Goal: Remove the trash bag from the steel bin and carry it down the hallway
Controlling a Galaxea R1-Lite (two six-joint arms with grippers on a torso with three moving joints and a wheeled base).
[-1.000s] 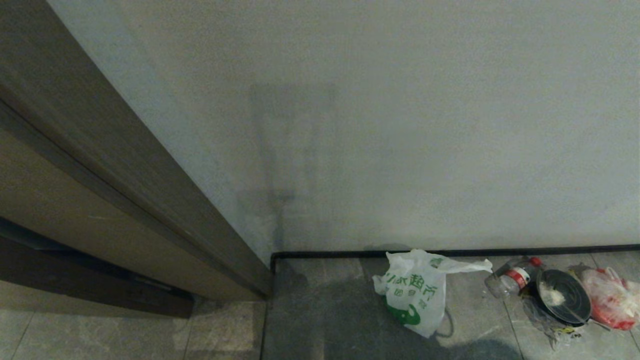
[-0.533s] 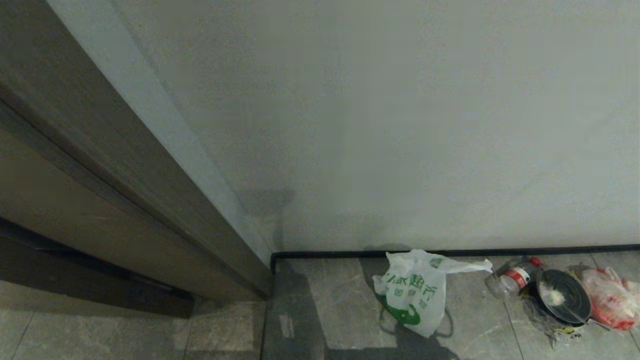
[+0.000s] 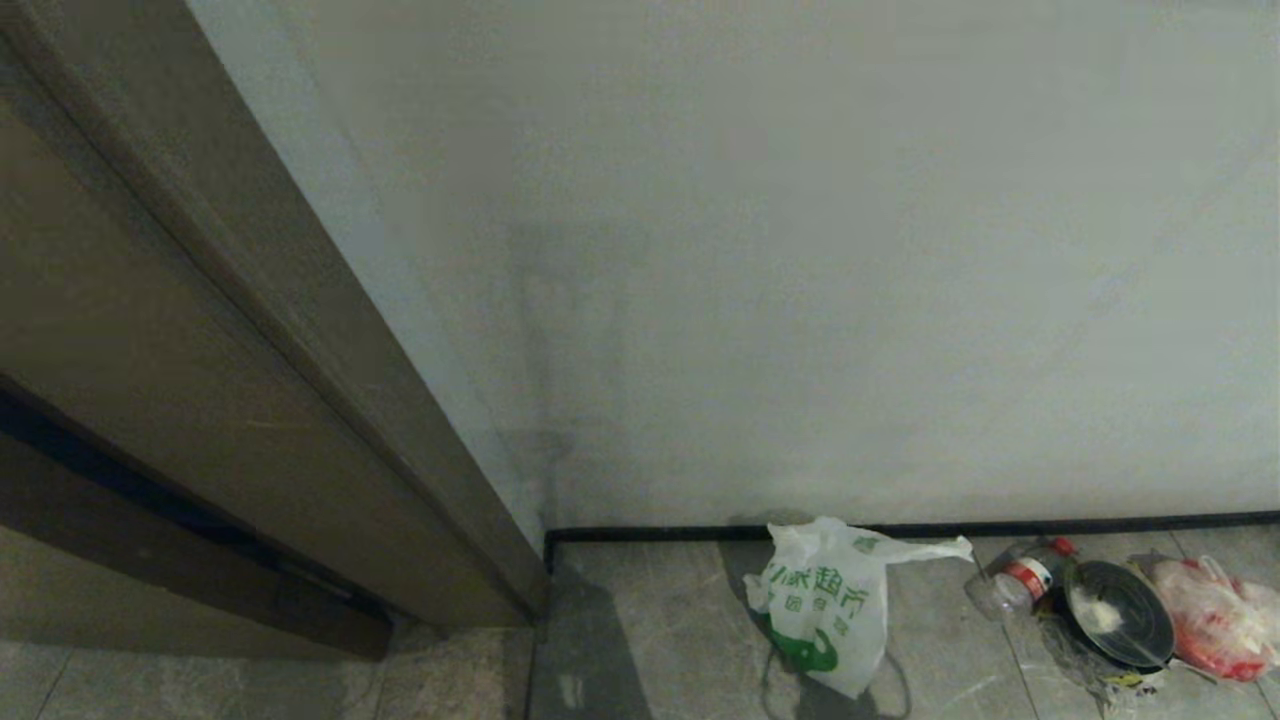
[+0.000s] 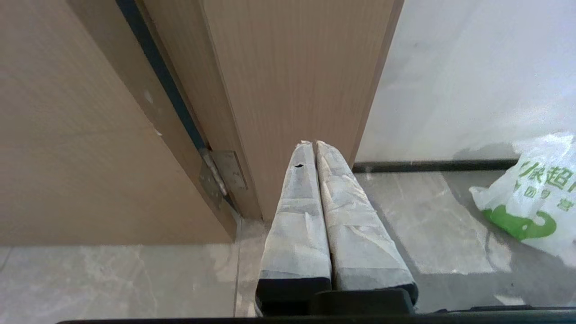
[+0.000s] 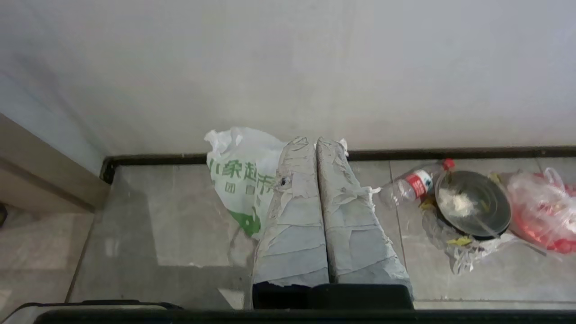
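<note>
Trash bag (image 3: pixel 825 600) on the floor (image 3: pixel 650 640) against the baseboard, beside the door frame (image 3: pixel 300 400). Dark bowl among other litter. Left pincer (image 4: pixel 313 144) and right pincer (image 5: pixel 315 140) pressed together, empty; right hides part of the bag.

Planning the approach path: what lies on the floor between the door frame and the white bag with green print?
Only bare grey floor tile lies between the door frame and the trash bag; the head view shows it.
</note>
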